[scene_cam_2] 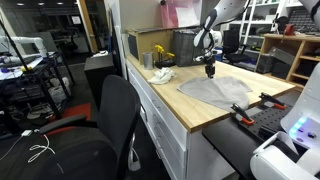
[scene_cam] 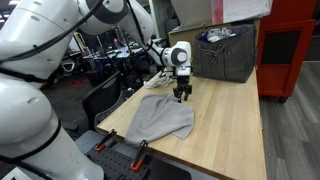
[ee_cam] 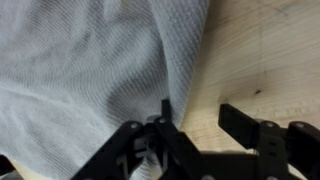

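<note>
A grey cloth (scene_cam: pixel 162 117) lies spread on the light wooden table (scene_cam: pixel 235 125); it also shows in an exterior view (scene_cam_2: pixel 218 90) and fills the left of the wrist view (ee_cam: pixel 90 70). My gripper (scene_cam: pixel 182 96) hangs just above the cloth's far edge, also seen in an exterior view (scene_cam_2: pixel 210 72). In the wrist view the gripper (ee_cam: pixel 200 122) is open: one finger rests over the cloth's edge, the other stands over bare wood. Nothing is held.
A dark grey fabric bin (scene_cam: pixel 225 52) stands at the table's back. A black office chair (scene_cam_2: pixel 105 125) stands beside the table. A crumpled white object (scene_cam_2: pixel 162 74) and a yellow item (scene_cam_2: pixel 158 52) sit near the table's far end. Black clamps (scene_cam: pixel 140 150) grip the front edge.
</note>
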Controlling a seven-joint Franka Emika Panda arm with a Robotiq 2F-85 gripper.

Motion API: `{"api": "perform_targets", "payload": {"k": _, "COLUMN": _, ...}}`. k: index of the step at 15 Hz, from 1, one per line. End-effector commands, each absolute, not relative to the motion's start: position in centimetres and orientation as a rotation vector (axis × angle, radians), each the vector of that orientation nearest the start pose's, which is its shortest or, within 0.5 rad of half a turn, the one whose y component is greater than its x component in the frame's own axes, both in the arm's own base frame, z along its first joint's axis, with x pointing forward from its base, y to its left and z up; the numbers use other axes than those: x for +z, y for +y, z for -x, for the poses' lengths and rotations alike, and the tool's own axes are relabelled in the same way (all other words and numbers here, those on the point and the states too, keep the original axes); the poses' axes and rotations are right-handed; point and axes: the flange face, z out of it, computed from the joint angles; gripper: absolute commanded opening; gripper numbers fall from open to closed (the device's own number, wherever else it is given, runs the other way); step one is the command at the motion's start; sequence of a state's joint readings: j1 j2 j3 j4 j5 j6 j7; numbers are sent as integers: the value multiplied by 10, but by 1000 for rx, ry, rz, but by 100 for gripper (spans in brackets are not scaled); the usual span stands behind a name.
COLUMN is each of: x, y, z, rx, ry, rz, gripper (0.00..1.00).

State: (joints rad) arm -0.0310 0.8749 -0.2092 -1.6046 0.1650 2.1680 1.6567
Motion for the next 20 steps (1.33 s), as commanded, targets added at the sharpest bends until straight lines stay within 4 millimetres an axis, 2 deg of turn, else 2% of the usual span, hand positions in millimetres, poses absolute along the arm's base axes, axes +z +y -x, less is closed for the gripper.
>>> {"api": "perform_targets", "payload": {"k": 1, "x": 106, "y": -141, "z": -643, "rx": 328, "ry": 2820, "rz": 1778, "gripper": 24}}
{"api": "perform_targets", "payload": {"k": 4, "x": 109, "y": -142, "z": -644, "rx": 306, "ry": 2833, "rz": 1750, "gripper": 1}}
{"api": "perform_targets", "payload": {"k": 9, "x": 124, "y": -146, "z": -655, "rx": 104, "ry": 2896, "rz": 1651, "gripper": 0}}
{"api": "perform_targets", "payload": {"k": 15, "x": 170, "y": -158, "z": -680, "rx": -190, "ry": 2898, "rz": 1512, "gripper": 0}}
{"api": "perform_targets", "payload": {"k": 20, "x": 219, "y": -156, "z": -683, "rx": -381, "ry": 2801, "rz": 1426, "gripper": 0}}
